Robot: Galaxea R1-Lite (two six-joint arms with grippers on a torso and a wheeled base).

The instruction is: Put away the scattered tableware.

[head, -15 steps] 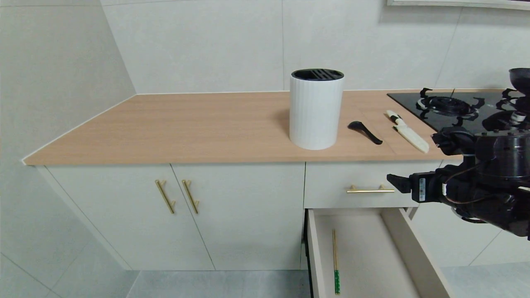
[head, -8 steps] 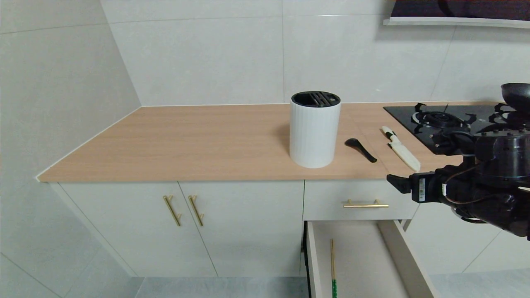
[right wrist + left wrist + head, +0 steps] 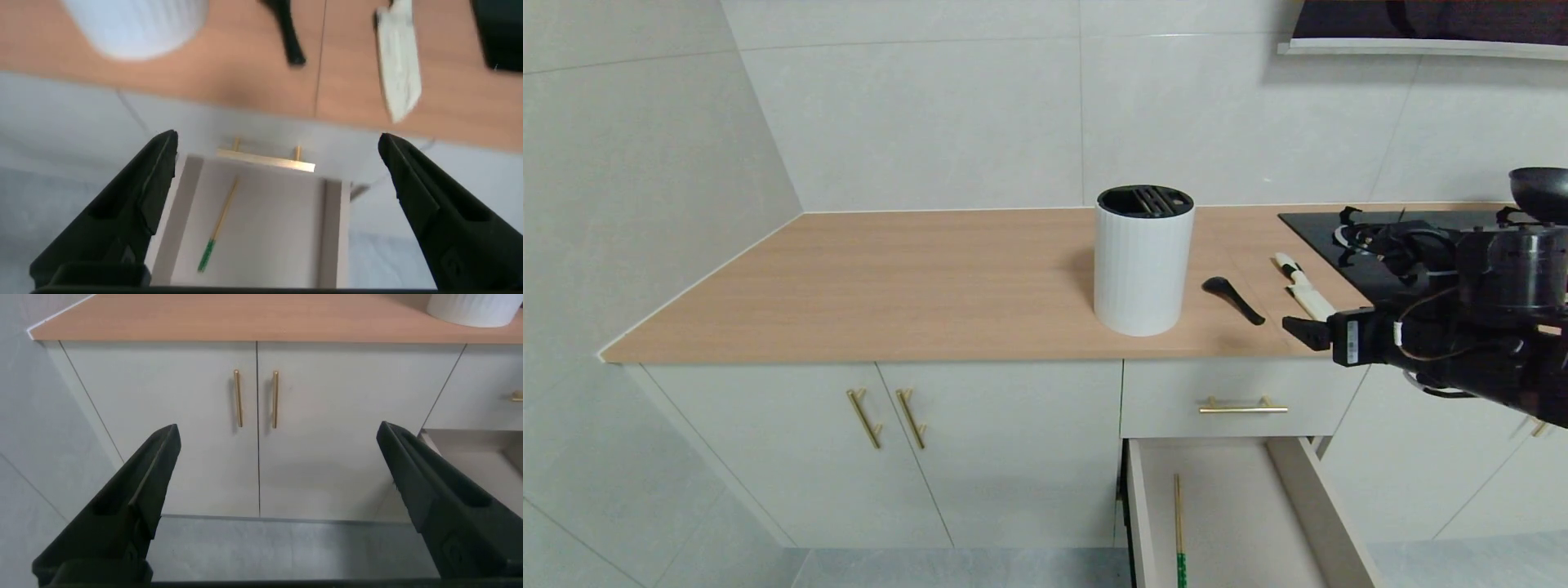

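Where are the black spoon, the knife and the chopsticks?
black spoon (image 3: 1237, 300), head view, middle of its handle.
knife (image 3: 1304, 289), head view, where handle meets blade.
chopsticks (image 3: 1178, 523), head view, bare wooden shaft.

head view: high, set back, facing the wall (image 3: 931, 114) behind the knife block (image 3: 1144, 261).
left wrist view: low, close, facing cabinet doors (image 3: 204, 441) left of the knife block.
right wrist view: above, looking down on knife block and open drawer (image 3: 278, 229).
shared: knife block, all three.

No text, brand, number or sign could be read, one small white label (image 3: 1350, 341) sat on the side of the right hand (image 3: 1298, 330), it bore dark barcode-like marks, print too small to make out
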